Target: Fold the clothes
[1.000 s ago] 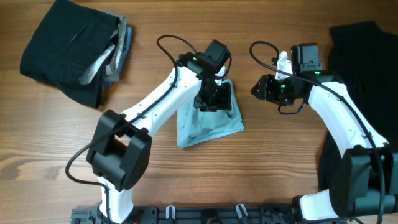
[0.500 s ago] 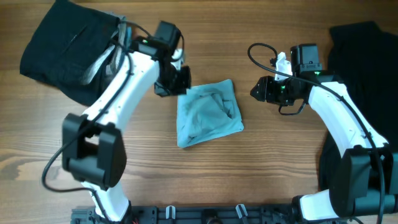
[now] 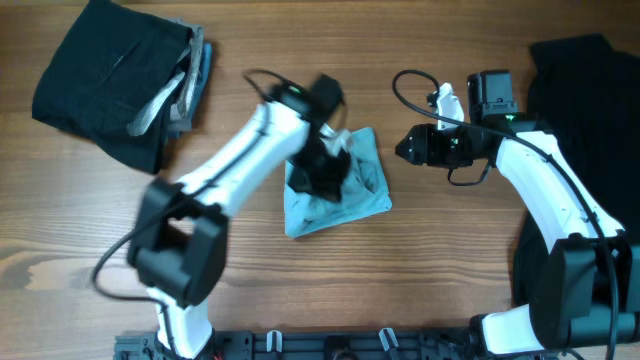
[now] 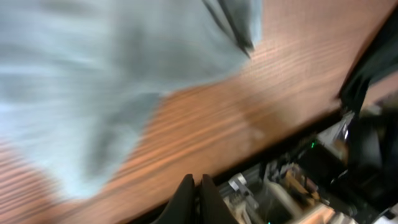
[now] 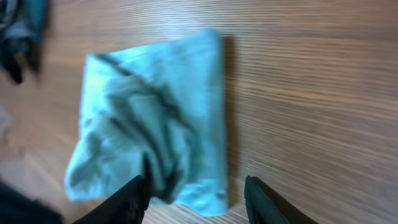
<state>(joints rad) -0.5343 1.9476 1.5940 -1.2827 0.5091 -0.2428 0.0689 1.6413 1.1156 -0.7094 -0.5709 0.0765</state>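
The light blue shirt (image 3: 366,190) lies loosely bunched and rumpled at the middle of the table. It also shows in the right wrist view (image 5: 161,106) and, blurred, in the left wrist view (image 4: 93,74). My left gripper (image 3: 322,175) hangs over the shirt's left part, motion-blurred; in its wrist view the fingers (image 4: 199,198) are pressed together with nothing between them. My right gripper (image 3: 404,149) is open and empty just right of the shirt, its fingers (image 5: 194,185) partly spread and pointing at it.
A stack of folded dark and grey garments (image 3: 118,82) sits at the far left corner. A black garment (image 3: 585,110) lies along the right edge, partly under the right arm. Bare wood surrounds the shirt.
My left arm swung from the shirt out toward the folded stack, then back over the shirt. My right gripper crept slightly left and stays open.
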